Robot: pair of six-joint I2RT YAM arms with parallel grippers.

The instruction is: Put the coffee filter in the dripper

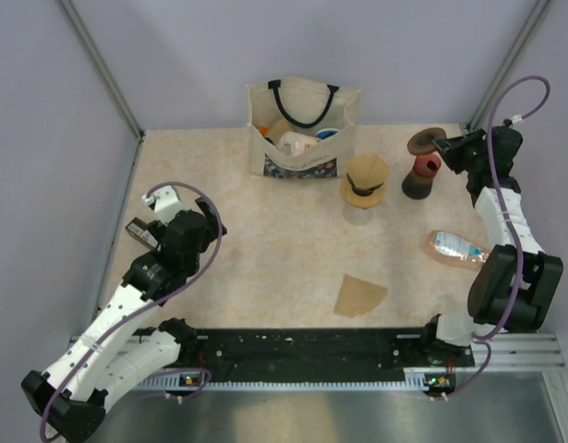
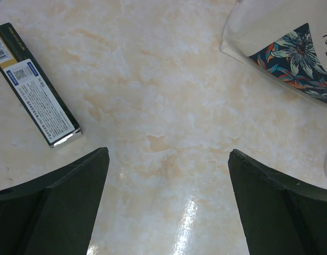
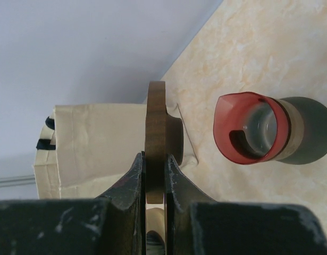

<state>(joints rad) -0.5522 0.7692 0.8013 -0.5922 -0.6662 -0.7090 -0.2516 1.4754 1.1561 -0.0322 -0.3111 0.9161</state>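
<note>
The coffee filter [image 1: 359, 295], a flat light-brown paper wedge, lies on the table near the front centre, with no gripper near it. The dripper [image 1: 365, 180], a tan ring with a dark band, stands behind it, right of the bag. My right gripper [image 1: 447, 148] [image 3: 155, 156] hangs at the far right, shut on a brown wooden disc lid [image 1: 427, 140] [image 3: 156, 122] held on edge. Just below is the dark grinder [image 1: 420, 175] [image 3: 259, 135], its red top uncovered. My left gripper [image 1: 205, 217] [image 2: 168, 151] is open over bare table at the left, holding nothing.
A cream tote bag [image 1: 302, 129] [image 2: 280, 48] [image 3: 99, 143] with items inside stands at the back centre. A dark green box [image 1: 140, 231] [image 2: 35, 85] lies by the left gripper. A plastic bottle [image 1: 454, 247] lies on its side beside the right arm.
</note>
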